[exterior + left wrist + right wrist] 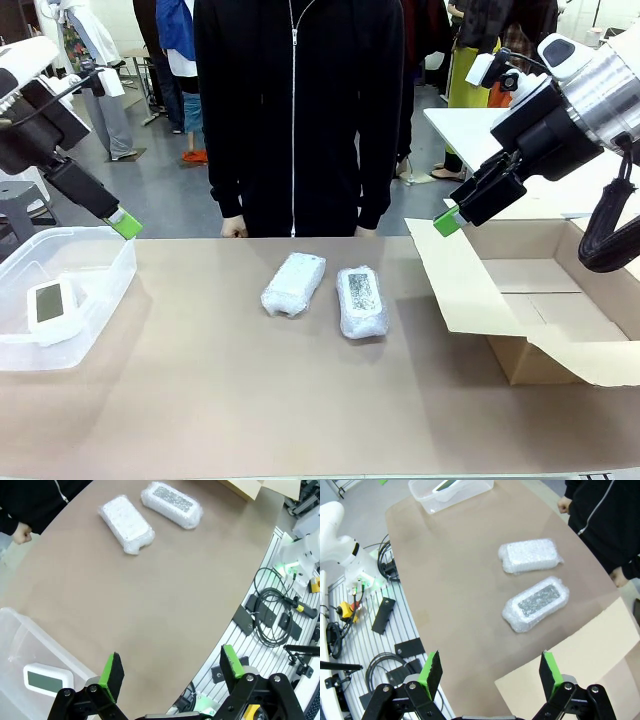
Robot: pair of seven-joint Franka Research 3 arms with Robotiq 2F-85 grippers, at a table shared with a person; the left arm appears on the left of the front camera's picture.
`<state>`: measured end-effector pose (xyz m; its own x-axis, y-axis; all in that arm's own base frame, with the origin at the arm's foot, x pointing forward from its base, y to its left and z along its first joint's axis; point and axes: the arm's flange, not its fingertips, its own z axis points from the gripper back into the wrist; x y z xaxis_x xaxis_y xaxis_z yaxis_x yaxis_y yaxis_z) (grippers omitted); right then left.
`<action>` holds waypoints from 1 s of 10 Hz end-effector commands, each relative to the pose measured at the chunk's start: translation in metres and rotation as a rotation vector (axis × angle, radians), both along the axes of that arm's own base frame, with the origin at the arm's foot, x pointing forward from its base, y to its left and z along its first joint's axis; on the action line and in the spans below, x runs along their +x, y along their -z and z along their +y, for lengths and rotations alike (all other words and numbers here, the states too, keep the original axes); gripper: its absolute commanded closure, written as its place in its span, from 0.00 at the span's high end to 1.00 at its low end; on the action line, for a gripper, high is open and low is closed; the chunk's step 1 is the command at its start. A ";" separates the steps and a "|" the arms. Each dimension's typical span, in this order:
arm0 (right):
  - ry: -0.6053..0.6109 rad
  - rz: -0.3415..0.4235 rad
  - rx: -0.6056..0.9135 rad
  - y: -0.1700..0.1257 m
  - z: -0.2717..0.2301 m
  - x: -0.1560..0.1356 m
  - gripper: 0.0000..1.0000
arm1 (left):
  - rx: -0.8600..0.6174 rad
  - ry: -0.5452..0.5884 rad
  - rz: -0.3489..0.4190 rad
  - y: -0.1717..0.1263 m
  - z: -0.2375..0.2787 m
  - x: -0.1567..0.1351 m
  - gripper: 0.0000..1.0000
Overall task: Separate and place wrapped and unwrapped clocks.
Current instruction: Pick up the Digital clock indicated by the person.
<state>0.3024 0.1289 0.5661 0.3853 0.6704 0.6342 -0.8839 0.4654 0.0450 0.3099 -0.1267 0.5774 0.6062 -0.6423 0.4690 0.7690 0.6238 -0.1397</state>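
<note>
Tabletop (200,400) holds plain bundle (294,284) beside speckled bundle (362,300).

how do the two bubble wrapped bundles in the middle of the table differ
The left bundle is plain whitish all over; the right bundle shows a dark speckled panel on top. The left bundle lies slanted, while the right bundle points nearly straight away from the robot. Both are oblong, bubble-wrapped and lie side by side on the table.
</note>
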 end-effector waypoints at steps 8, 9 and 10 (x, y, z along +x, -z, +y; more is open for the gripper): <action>-0.002 0.009 0.000 0.001 -0.001 0.000 1.00 | 0.003 0.014 -0.014 0.001 0.001 -0.006 1.00; -0.002 0.009 0.000 0.001 -0.001 0.000 1.00 | 0.003 0.014 -0.014 0.001 0.001 -0.006 1.00; -0.002 0.009 0.000 0.001 -0.001 0.000 1.00 | 0.003 0.014 -0.014 0.001 0.001 -0.006 1.00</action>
